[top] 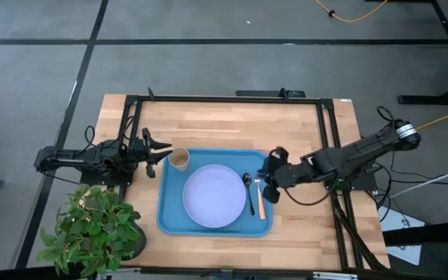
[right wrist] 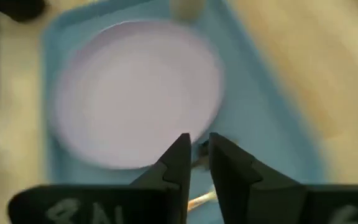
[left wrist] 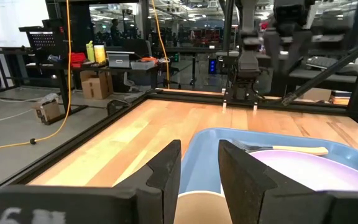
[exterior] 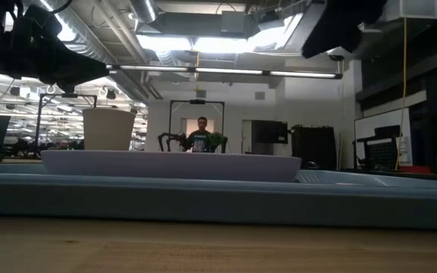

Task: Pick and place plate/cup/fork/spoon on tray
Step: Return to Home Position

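The blue tray (top: 169,222) lies mid-table. On it lie the lavender plate (top: 214,196), the dark spoon (top: 249,190) and, by the right rim, the wooden-handled fork (top: 260,204). The tan cup (top: 179,159) stands upright in the tray's far left corner and also shows in the low view (exterior: 108,129). My left gripper (top: 162,154) is open just left of and above the cup, whose rim shows below its fingers (left wrist: 199,208). My right gripper (top: 269,183) hovers over the tray's right rim, fingers a little apart and empty, above the fork (right wrist: 201,200).
A potted plant (top: 92,229) stands at the table's near left corner. Black frame rails (top: 208,99) run along the table's far and side edges. Bare wood lies on the far side of the tray. A person (exterior: 201,133) stands far off in the room.
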You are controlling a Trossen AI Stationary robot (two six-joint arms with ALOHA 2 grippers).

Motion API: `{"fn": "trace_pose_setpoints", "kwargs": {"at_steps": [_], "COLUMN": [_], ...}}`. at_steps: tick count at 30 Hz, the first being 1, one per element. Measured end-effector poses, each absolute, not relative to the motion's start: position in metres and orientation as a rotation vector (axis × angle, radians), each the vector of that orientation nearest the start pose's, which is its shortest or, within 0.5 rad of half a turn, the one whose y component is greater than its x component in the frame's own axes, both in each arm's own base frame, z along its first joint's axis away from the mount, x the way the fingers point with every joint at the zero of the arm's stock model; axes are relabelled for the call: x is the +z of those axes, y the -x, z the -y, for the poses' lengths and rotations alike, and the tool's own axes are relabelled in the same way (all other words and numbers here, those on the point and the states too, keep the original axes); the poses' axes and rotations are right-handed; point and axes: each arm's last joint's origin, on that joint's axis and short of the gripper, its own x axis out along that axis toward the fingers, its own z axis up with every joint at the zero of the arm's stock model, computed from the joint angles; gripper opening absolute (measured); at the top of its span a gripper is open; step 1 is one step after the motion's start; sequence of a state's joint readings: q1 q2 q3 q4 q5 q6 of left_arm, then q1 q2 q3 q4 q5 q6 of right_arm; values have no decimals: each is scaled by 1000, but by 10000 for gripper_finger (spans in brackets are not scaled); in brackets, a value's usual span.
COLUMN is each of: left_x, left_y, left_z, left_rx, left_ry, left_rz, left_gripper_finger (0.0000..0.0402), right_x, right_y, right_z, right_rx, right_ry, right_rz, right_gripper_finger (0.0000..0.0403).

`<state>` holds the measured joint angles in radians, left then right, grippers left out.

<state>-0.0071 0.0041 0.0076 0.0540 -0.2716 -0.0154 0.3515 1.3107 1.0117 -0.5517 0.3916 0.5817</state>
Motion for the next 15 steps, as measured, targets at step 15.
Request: {"fn": "trace_pose_setpoints", "kwargs": {"at_steps": [15], "left_x": [171], "left_y": [-96], "left_z": [-7], "left_rx": [264], "left_ry": [23], "left_rz": [59], "left_gripper_finger": [101], "right_x": [217], "right_y": [-241], "right_z": [-76], "right_rx": [131], "right_ry": [258], "right_rz": [-851], "right_gripper_finger": [62]}}
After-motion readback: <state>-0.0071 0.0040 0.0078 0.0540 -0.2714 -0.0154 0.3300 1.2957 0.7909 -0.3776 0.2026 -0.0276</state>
